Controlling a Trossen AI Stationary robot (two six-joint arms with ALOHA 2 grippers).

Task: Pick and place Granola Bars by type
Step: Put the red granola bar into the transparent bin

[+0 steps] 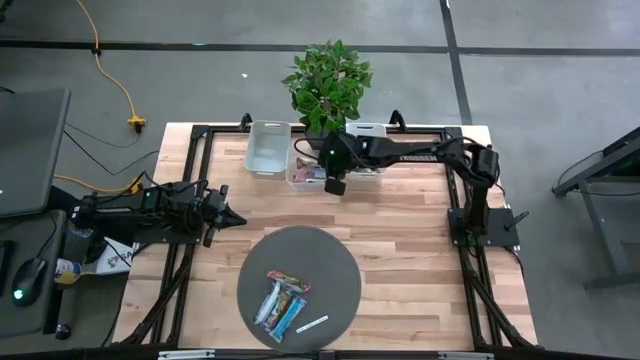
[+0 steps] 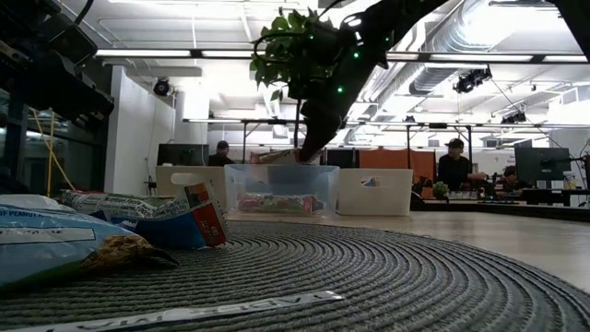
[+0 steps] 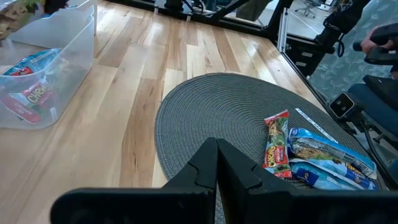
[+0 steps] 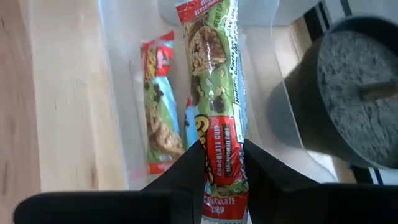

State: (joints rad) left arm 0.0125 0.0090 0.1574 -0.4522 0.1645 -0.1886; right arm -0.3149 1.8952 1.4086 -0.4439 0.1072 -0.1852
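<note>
My right gripper point(image 4: 222, 163) is shut on a red-and-green granola bar point(image 4: 214, 68) over the clear middle bin point(image 1: 300, 172), which has a red-ended bar and a blue bar lying on its floor. In the low view this gripper point(image 2: 312, 138) comes down from above onto the bin point(image 2: 281, 189). My left gripper point(image 1: 232, 216) waits shut near the table's left side, above bare wood. On the round grey mat point(image 1: 340, 262) lie one red bar point(image 1: 288, 279) and a few light blue bars point(image 1: 278, 305), flat, beside a thin white strip label point(image 1: 312, 324). My right gripper pinches the red-and-green bar between its two fingers point(image 4: 189, 168) near one end point(image 4: 221, 146). The fingers come from above, pointing down, and lie across the bar's width. The bar is lifted clear and hangs lengthwise below them, its far end over the bin's inside.
A white bin point(image 1: 268, 148) stands left of the clear one and another white bin point(image 1: 368, 132) right of it, along the far edge. A potted plant point(image 1: 328, 80) stands close behind them, its dark pot point(image 4: 354, 93) beside my right gripper. Bare wood lies between bins and mat.
</note>
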